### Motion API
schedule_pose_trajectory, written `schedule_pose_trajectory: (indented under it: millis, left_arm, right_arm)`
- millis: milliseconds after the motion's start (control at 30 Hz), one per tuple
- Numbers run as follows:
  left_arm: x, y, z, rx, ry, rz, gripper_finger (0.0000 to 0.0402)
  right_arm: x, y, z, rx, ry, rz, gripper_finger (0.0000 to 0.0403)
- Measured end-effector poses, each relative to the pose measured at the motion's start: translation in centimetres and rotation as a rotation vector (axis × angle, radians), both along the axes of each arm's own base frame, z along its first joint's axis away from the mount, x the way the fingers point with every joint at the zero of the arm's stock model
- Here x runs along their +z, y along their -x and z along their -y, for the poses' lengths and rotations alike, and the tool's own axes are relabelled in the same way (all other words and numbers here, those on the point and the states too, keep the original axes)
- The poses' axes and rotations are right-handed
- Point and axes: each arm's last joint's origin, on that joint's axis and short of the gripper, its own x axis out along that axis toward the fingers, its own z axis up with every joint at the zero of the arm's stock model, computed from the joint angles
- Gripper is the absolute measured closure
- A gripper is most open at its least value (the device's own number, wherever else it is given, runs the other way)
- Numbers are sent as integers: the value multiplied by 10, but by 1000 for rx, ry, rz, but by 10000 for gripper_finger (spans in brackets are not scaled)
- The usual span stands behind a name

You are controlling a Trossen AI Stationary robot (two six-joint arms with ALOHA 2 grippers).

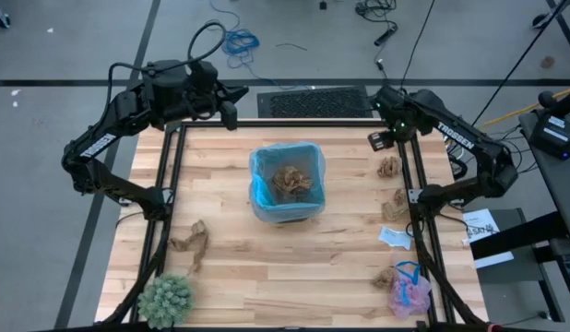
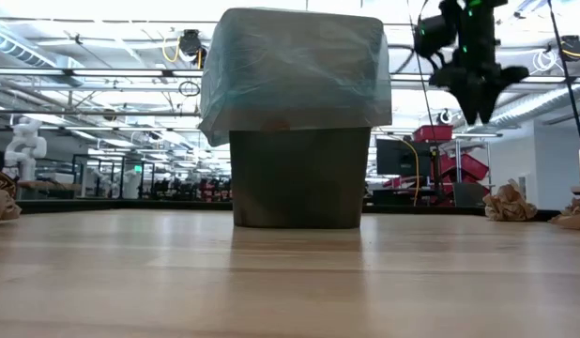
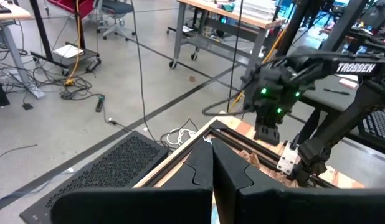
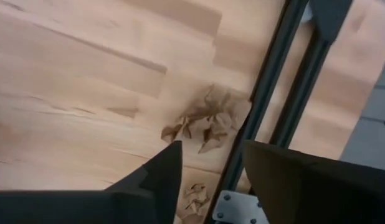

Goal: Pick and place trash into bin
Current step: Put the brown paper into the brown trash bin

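Observation:
The bin (image 1: pixel 287 182), a dark wastebasket with a light-blue bag, stands mid-table with brown paper inside it; it also fills the middle of the low view (image 2: pixel 299 169). Along the right edge lie brown paper wads (image 1: pixel 388 167) (image 1: pixel 396 205) (image 1: pixel 385 276), a white paper bit (image 1: pixel 394 237) and a pink mesh puff with blue string (image 1: pixel 409 293). Another brown scrap (image 1: pixel 191 244) lies on the left. My right gripper (image 4: pixel 211 165) is open and hovers above the far right wad (image 4: pixel 208 124), touching nothing. My left gripper (image 3: pixel 212 165) is shut and waits over the far edge (image 1: pixel 231 106).
A round green spiky plant (image 1: pixel 165 298) sits at the near left corner. Black frame rails (image 1: pixel 416 212) run along the table's left and right sides, close to the right-hand scraps. Bare wood lies in front of the bin.

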Motion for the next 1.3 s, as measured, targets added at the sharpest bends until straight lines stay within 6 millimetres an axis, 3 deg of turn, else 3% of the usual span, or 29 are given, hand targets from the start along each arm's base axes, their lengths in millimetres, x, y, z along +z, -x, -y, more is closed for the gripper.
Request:
schedule_pose_trajectory:
  millis: [367, 667, 900, 1033, 1233, 1300]
  left_arm:
    - [0, 0, 0, -10, 3, 0, 402]
    - [0, 0, 0, -10, 4, -2, 402]
    - [-1, 0, 0, -10, 7, -9, 402]
    - [-1, 0, 0, -10, 7, -9, 402]
    - [-1, 0, 0, -10, 7, -9, 402]
    - [-1, 0, 0, -10, 7, -9, 402]
  right_arm:
    - [-67, 17, 1, -57, -105, -86, 176]
    - [-113, 29, -3, -75, -128, -99, 180]
    - [-129, 27, 0, -74, -65, -37, 187]
    - [-133, 23, 2, -63, -48, 26, 229]
    - [-138, 19, 7, -26, -30, 37, 367]
    - [-139, 19, 8, -8, -26, 42, 392]
